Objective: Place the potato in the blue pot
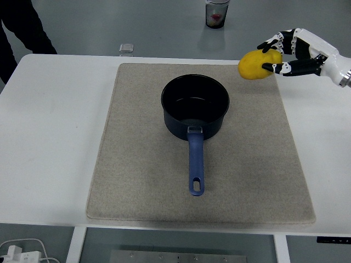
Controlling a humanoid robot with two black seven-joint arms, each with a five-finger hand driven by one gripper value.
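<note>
Hanging in the air over the mat's far right corner, the yellow potato (254, 64) sits pinched in the fingers of the right robot hand (289, 52), up and to the right of the blue pot (194, 106). That pot stands open on the grey mat (137, 164) on the white counter (49, 137), handle toward the near edge. No writing is readable; a small cup (217, 13) and a person's dark sleeve (22, 27) lie beyond.

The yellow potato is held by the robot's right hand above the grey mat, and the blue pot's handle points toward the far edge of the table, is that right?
Not quite: the head view shows the blue pot's handle pointing toward the table's near edge. The rest holds: the right hand grips the yellow potato above the grey mat.
</note>
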